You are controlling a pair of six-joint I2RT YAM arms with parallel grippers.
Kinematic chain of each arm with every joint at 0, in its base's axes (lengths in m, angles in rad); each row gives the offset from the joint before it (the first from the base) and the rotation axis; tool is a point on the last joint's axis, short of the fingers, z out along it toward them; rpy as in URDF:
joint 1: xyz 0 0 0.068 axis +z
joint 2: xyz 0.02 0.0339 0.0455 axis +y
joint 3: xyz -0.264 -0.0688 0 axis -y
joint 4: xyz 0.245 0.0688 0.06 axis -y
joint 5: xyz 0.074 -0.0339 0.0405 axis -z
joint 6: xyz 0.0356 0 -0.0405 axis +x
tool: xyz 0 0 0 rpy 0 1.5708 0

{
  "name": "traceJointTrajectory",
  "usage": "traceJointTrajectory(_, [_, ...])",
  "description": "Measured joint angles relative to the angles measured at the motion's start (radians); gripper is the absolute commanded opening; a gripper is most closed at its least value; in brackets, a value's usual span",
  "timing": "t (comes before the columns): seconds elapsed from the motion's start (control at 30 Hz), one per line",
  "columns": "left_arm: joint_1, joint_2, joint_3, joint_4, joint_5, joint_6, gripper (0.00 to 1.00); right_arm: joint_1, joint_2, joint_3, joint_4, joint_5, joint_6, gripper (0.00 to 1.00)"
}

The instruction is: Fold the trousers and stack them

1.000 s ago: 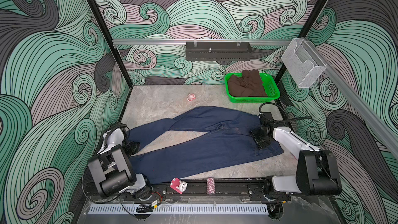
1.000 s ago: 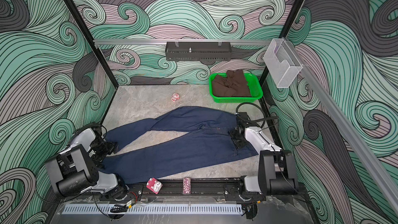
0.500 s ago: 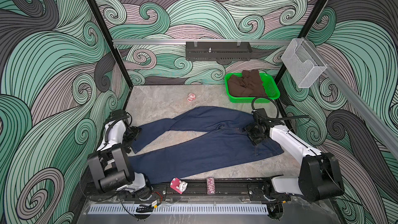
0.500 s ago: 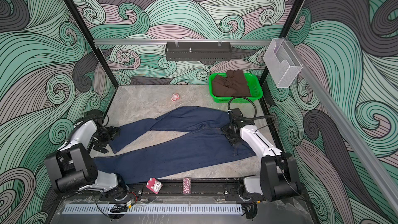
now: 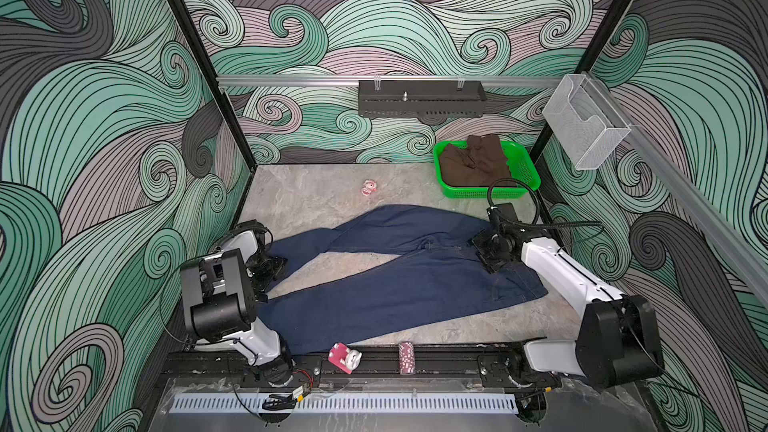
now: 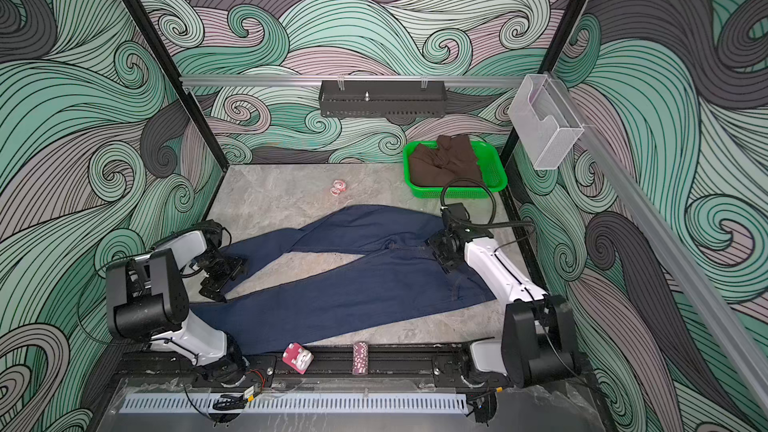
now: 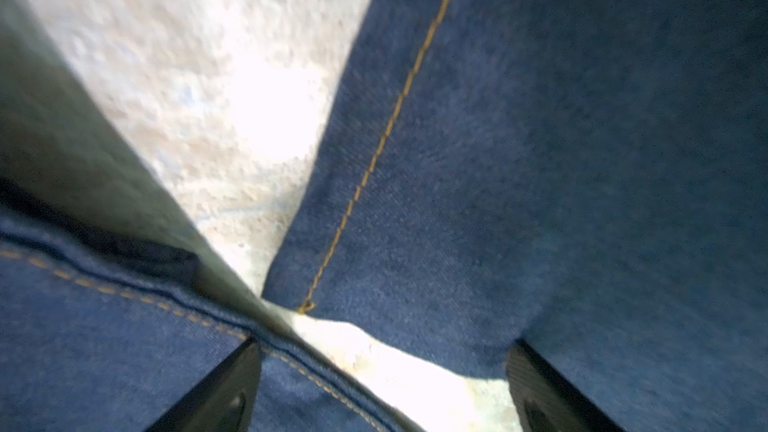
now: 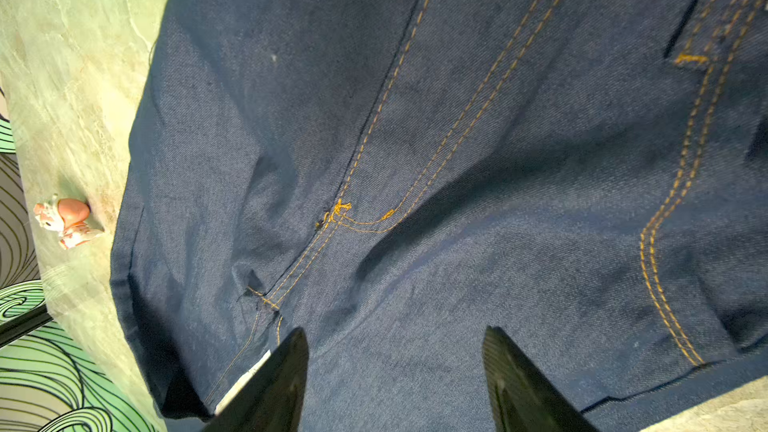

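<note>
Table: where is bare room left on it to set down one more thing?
Widest: the far-left tabletop, between back wall, small pink toy and trousers. Smaller: the wedge between the two legs; the near-right strip between waistband and front rail. Crowded: green basket corner, where the right gripper hangs.

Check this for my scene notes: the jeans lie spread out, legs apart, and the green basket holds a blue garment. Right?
No: the garment in the basket is brown, not blue, as a top view shows. The jeans part is right.

Bare tabletop (image 5: 299, 201) open at eleven o'clock of the trousers (image 5: 395, 292); green basket (image 5: 478, 193) blocks one o'clock, pink figurine (image 5: 369, 187) at twelve
</note>
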Motion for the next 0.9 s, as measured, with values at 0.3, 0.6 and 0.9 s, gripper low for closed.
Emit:
traceJointTrajectory(0.3, [-0.004,0.007,-0.003,0.043,0.005,-0.012,0.57,-0.011,0.019,0.000,0.013,-0.008,0.000,0.68])
traceJointTrajectory(0.6, [-0.007,-0.007,-0.003,0.113,0.003,-0.021,0.00,-0.012,0.037,0.015,0.017,-0.019,-0.001,0.67])
traceJointTrajectory(0.9, [-0.003,-0.171,0.142,0.050,0.000,0.009,0.00,-0.012,0.037,0.034,0.016,-0.026,-0.009,0.67])
